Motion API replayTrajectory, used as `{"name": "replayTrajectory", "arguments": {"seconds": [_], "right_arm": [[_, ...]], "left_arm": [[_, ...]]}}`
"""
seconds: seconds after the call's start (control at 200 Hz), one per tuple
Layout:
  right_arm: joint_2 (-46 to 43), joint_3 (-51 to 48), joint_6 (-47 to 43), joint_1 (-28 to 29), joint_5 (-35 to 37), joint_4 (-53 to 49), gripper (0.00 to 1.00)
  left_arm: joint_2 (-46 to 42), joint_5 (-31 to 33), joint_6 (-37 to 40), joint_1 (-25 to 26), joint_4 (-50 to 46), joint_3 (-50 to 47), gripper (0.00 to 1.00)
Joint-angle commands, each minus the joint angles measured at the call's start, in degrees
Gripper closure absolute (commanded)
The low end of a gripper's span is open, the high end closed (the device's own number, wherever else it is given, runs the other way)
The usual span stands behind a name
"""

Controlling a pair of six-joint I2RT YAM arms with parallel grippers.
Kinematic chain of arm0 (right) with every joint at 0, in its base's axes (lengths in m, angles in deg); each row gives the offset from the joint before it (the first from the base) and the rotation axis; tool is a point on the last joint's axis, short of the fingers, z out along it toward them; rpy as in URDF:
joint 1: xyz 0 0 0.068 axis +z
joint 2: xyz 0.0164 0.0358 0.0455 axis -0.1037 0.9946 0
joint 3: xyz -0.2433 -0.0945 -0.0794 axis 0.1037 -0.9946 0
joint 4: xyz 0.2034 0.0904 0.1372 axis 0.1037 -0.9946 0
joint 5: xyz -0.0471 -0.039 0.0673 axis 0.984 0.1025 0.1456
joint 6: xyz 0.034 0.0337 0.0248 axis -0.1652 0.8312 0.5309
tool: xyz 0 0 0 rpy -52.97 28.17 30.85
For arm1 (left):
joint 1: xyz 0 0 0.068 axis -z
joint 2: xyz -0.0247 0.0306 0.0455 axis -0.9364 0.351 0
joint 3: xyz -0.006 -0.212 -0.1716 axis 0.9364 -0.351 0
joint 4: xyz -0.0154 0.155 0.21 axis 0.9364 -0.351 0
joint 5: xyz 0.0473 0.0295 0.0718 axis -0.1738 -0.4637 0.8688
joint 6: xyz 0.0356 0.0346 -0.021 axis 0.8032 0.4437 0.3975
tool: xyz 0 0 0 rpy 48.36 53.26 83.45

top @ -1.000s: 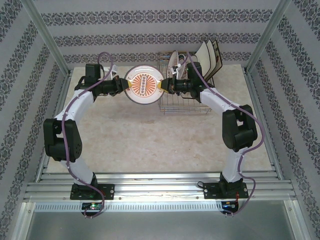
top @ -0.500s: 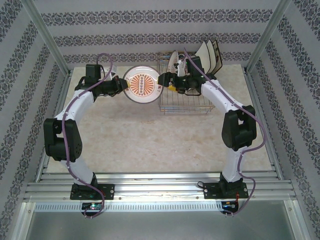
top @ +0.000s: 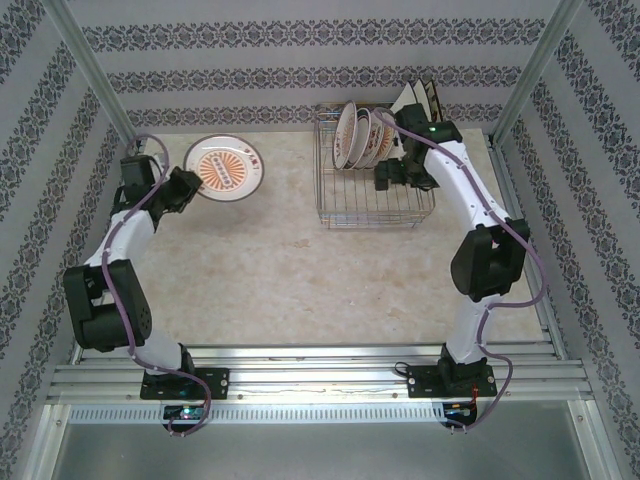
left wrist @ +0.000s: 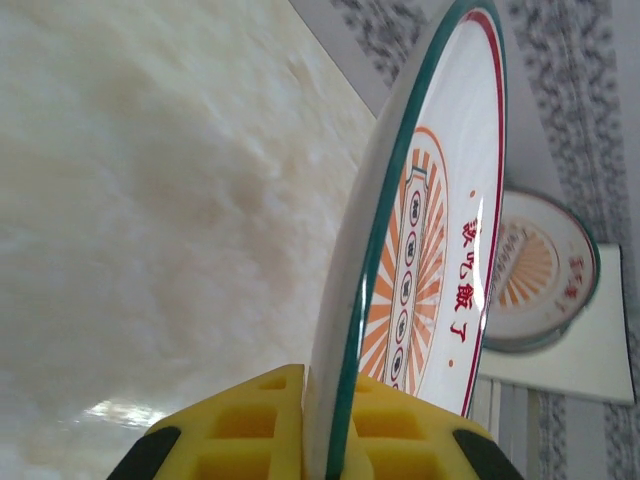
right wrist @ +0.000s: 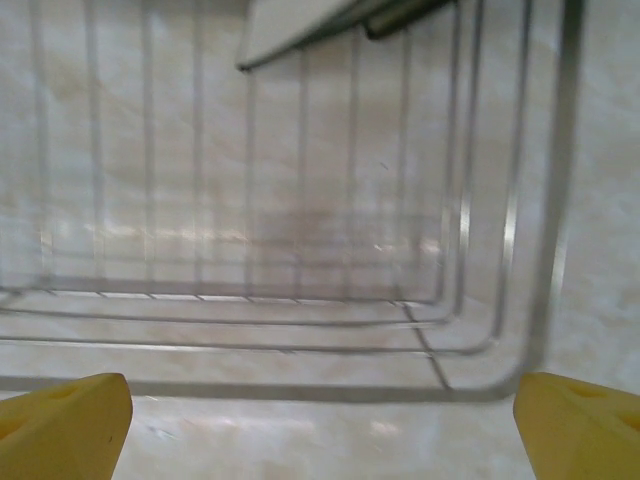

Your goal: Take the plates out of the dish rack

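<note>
My left gripper [top: 186, 186] holds a round plate [top: 225, 168] at the table's [top: 300, 270] far left, while my right gripper [top: 386, 178] hangs open over the dish rack [top: 375, 208].
From above, more round plates [top: 356, 135] stand on edge in the rack's back half, with square plates [top: 416, 100] leaning behind them near the wall. At my left wrist, the yellow fingers [left wrist: 240, 430] are clamped on the rim of the green-edged plate [left wrist: 430, 220], which is held edge-up, its orange sunburst facing right. At my right wrist, the fingertips [right wrist: 60, 420] sit wide apart with nothing between them, above the rack's bare wires [right wrist: 500, 300] and below a square plate's edge [right wrist: 300, 25].
</note>
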Motion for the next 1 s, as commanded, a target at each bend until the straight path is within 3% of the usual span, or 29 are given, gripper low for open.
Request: {"name": "replayTrajectory", "arguments": {"seconds": [0.0, 0.575, 0.994], "right_arm": [[-4.28, -1.85, -3.44, -1.73, 2.59, -5.22, 0.02], [-6.99, -7.50, -4.39, -4.87, 1.51, -3.52, 0.02], [-7.47, -7.04, -4.94, -5.55, 1.07, -3.79, 0.02]], "left_arm": [[-2.77, 3.81, -3.95, -2.53, 7.47, -1.56, 1.00], [11.62, 9.47, -6.44, -9.49, 16.14, 0.13, 1.00], [24.30, 11.99, -5.45, -10.08, 15.54, 8.81, 1.00]]}}
